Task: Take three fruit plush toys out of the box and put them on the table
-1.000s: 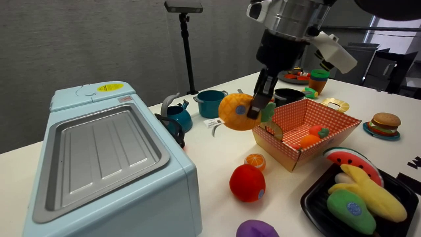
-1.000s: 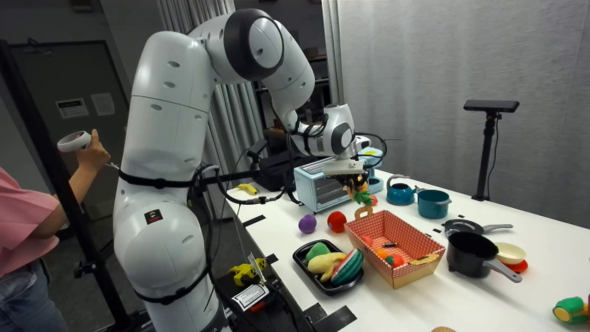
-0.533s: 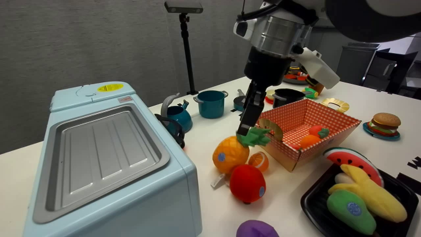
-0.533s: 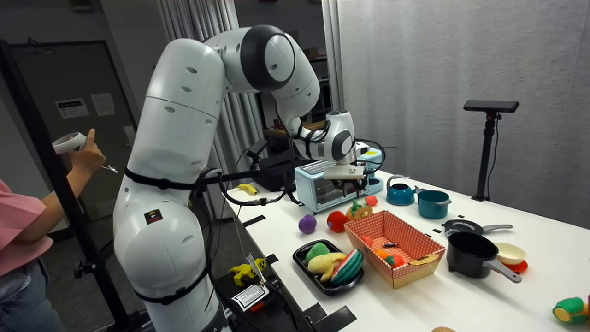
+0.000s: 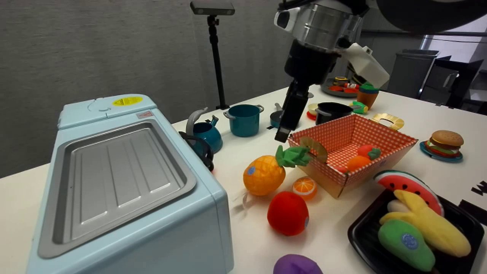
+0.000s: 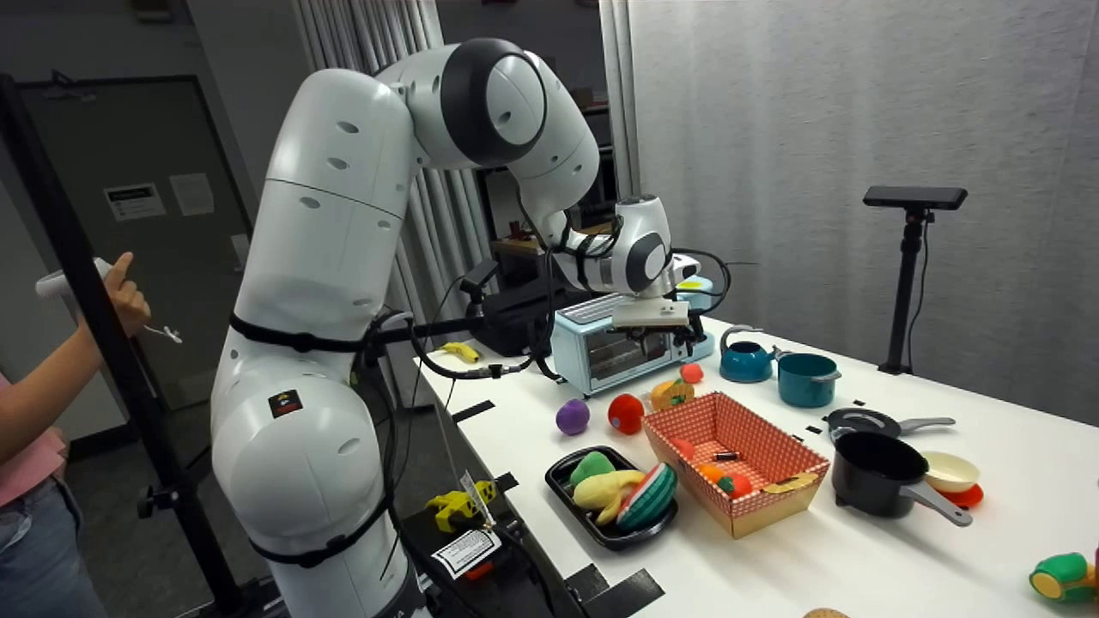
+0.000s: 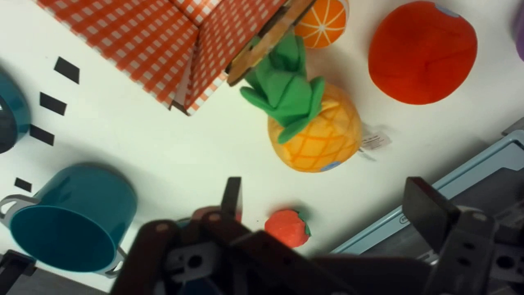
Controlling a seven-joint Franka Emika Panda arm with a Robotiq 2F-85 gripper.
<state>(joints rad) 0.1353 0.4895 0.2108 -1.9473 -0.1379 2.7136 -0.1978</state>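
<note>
The red-checked box stands on the white table. Inside lie an orange plush, a red plush with green leaves and a pinkish-red one. Beside it on the table rests the pineapple plush, its green crown touching or very near the box's golden handle. An orange slice, a round red plush and a purple plush are close by. My gripper hovers above the pineapple, open, its fingers wide apart around nothing. A strawberry lies on the table below.
A light-blue toaster oven flanks this area. A black tray holds a watermelon slice, a banana and a green plush. Near the wall are a teal kettle and teal pot; a black pot stands beyond the box.
The pineapple, held one second ago, was let go and now lies on the table by the box. My gripper went down, opened and rose slightly. The orange slice and red plush shifted a little.
</note>
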